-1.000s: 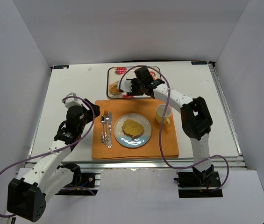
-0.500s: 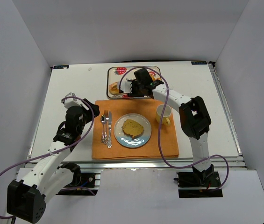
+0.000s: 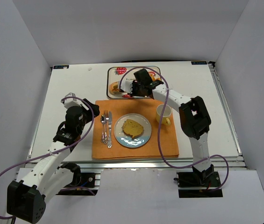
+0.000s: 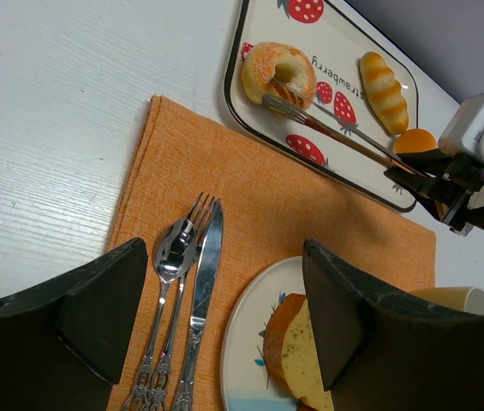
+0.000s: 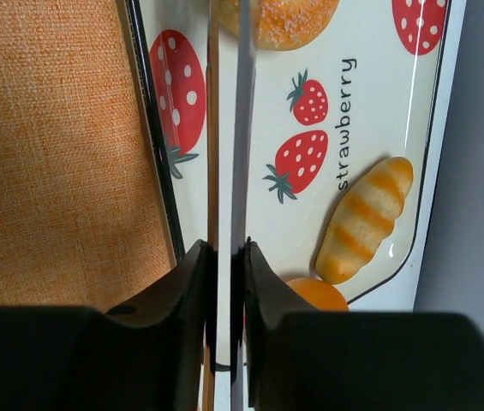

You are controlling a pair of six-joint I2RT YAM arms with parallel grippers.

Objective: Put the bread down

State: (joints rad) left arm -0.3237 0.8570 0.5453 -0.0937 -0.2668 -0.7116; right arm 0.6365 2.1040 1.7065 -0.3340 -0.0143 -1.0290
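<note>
Overhead, the white desk (image 3: 66, 84) carries an orange placemat (image 3: 169, 144) with a plate (image 3: 132, 144) at its middle, and a bread slice (image 3: 132, 127) lies on that plate. A spoon (image 3: 103, 126), fork (image 3: 106, 122) and knife (image 3: 109, 133) lie side by side just left of the plate, and a yellow mug (image 3: 163, 113) stands to its right. Beyond the placemat's far edge sits a strawberry-print tray (image 3: 129, 71), over which the right tool (image 3: 131, 87) reaches, pointing left at a sugared doughnut (image 3: 114, 87). From the left wrist, the left tool (image 4: 224, 257) hangs spread wide above the cutlery with nothing between its fingers (image 4: 104, 300). Farther off, thin metal tongs (image 4: 344, 137) run from the right tool to the doughnut's near edge. A striped bread roll (image 4: 383, 81) lies at the tray's far right, with a round orange piece (image 4: 415, 139) beside it, partly hidden. From the right wrist, the right tool's fingers (image 5: 192, 282) are pressed together on the tongs, whose two arms stand nearly parallel and close. They run along the tray's near rim towards the doughnut at the picture's top. Whether the tips actually pinch it cannot be told.
</note>
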